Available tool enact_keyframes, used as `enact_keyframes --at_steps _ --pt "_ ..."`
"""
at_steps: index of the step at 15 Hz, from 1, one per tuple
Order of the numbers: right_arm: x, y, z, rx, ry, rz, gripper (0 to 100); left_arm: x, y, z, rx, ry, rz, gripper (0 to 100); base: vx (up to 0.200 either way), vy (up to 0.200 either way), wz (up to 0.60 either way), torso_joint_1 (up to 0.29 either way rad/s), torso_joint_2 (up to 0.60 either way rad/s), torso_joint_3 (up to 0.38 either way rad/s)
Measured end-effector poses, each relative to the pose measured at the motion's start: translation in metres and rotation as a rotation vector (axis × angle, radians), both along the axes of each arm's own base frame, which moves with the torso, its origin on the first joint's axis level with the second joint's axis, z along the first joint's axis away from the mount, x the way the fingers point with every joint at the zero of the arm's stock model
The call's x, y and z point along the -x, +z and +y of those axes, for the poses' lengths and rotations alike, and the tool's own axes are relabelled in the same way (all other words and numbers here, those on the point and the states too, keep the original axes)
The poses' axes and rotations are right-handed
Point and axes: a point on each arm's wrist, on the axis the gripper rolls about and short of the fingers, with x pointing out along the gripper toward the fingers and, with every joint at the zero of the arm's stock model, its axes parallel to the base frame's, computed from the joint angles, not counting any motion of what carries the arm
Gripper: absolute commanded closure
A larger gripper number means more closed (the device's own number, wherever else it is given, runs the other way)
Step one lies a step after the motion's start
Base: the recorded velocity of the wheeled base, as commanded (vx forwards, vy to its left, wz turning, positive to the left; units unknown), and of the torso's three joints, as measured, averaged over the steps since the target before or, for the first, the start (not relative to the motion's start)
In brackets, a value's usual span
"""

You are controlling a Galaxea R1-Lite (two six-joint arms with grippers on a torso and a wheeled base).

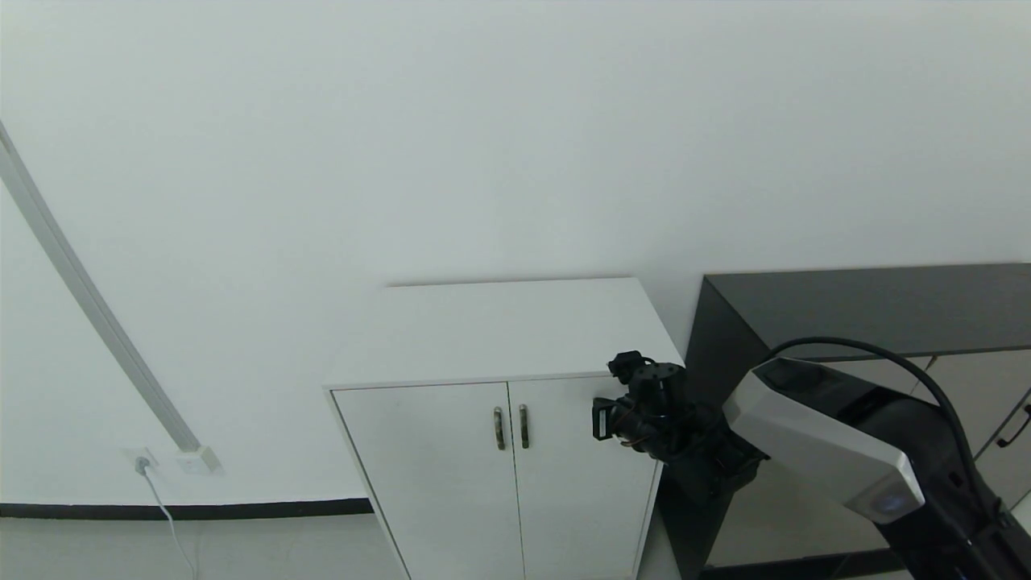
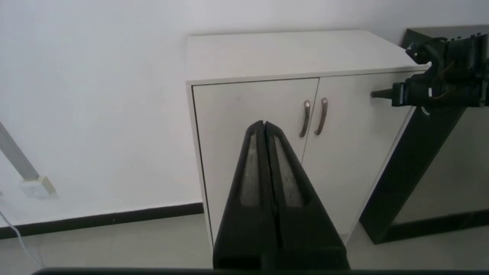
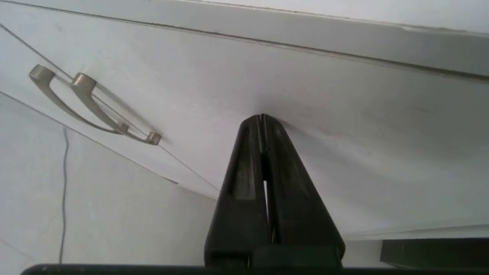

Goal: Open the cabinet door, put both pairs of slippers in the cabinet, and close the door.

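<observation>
The white cabinet (image 1: 499, 330) stands against the wall with both doors shut. Its two metal handles (image 1: 511, 427) sit side by side at the middle seam. My right gripper (image 1: 598, 419) is shut and empty, its tips close to the upper part of the right door (image 1: 580, 483), to the right of the handles. In the right wrist view the shut gripper (image 3: 262, 121) points at the door panel, with the handles (image 3: 84, 103) off to one side. My left gripper (image 2: 263, 128) is shut and empty, held back from the cabinet (image 2: 252, 114), with the right gripper (image 2: 378, 94) closer to it.
A black sideboard (image 1: 870, 306) stands right beside the cabinet. On the left wall a grey cable duct (image 1: 89, 298) runs down to a socket (image 1: 143, 463) with a white cord. A dark skirting strip (image 1: 185, 509) runs along the wall's foot.
</observation>
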Motion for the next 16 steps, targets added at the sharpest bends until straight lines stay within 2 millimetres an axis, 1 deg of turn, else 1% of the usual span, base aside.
enact_keyframes --at_steps 3,6,7,12,16 --pt "0.006 0.000 -0.001 0.014 -0.015 0.004 100 0.000 0.000 0.000 0.001 0.000 0.000 100 0.000 0.000 0.00 0.000 0.00 0.000" --pt "0.027 0.012 -0.012 0.013 -0.014 -0.005 100 0.000 0.000 0.000 0.001 0.000 0.000 100 0.000 0.000 0.00 0.000 0.00 0.000" --pt "0.036 0.016 -0.019 0.014 -0.019 -0.003 100 0.000 0.000 0.000 0.001 0.000 0.000 100 0.000 0.000 0.00 0.000 0.00 0.000" --pt "0.088 0.049 -0.073 0.025 -0.068 -0.035 100 0.000 0.000 0.000 0.001 0.000 0.000 100 0.000 0.000 0.00 0.000 0.00 0.000" --pt "0.140 0.080 -0.132 0.045 -0.161 -0.039 100 0.000 0.000 0.000 0.001 0.000 0.000 100 0.000 0.000 0.00 0.000 0.00 0.000"
